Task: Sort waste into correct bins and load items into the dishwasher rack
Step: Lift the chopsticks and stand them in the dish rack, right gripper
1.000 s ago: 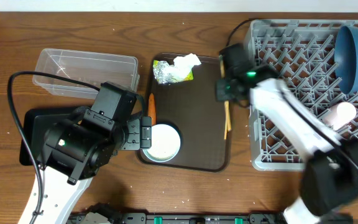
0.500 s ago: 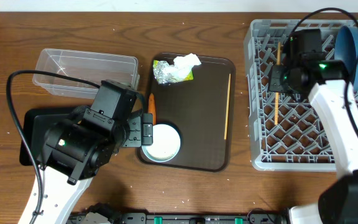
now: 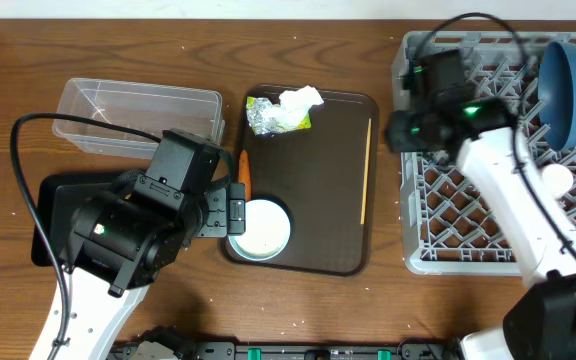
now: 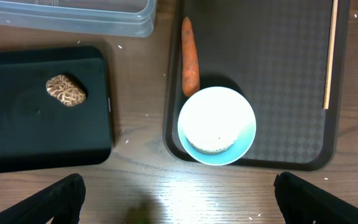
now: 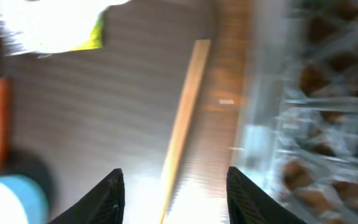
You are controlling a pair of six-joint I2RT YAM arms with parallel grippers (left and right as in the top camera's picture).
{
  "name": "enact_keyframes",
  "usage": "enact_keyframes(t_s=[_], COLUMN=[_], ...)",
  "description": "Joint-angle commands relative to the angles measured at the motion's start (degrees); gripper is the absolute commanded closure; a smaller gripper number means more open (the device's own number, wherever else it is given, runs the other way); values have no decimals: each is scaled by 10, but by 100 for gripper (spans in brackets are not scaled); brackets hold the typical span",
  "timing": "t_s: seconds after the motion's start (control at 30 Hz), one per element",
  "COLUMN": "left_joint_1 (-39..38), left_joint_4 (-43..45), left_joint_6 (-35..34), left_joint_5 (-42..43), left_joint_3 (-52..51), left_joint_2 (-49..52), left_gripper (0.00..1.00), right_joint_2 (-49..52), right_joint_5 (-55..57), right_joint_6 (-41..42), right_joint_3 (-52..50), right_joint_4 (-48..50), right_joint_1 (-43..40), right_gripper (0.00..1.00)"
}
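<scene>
Hangs at the left edge of the rack (image 3: 409, 262) with right claw (image 5: 174, 193) spread and empty, aimed at the chopstick (image 5: 182, 124) on the serving tray (image 3: 318, 200), likely for a pick. Holds left claw (image 4: 179, 186) gaping above white bowl (image 4: 217, 126) and carrot (image 4: 190, 56).

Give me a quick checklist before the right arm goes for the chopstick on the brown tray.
1. Right gripper open and empty: ok.
2. Chopstick lying free on the serving tray, nothing touching it: ok.
3. Right wrist view sharp enough to aim: not ok, blurred.
4. Left gripper clear of the chopstick: ok, open near the white bowl at the tray's opposite side.
5. Second chopstick in the dishwasher rack: cannot tell.
</scene>
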Motion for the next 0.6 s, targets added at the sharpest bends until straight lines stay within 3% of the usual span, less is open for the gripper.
enact_keyframes(t_s=[0.0, 0.13, 0.3, 0.57], left_joint_1=[2, 2, 2, 2], left_joint_4=[0, -1, 0, 0], left_joint_6=[-10, -10, -10, -9], left_joint_5=[-2, 2, 4, 4], left_joint_3=[-2, -2, -2, -2], left_joint_2=[-2, -2, -2, -2], left_gripper=[2, 2, 2, 2], right_joint_2=[20, 81, 151, 209], right_joint_5=[16, 125, 149, 146], right_joint_6=[90, 187, 239, 252], right_joint_3=[-14, -16, -16, -16], right_joint_4=[5, 14, 56, 82], right_joint_1=[54, 98, 102, 81], right_gripper=[55, 62, 67, 66])
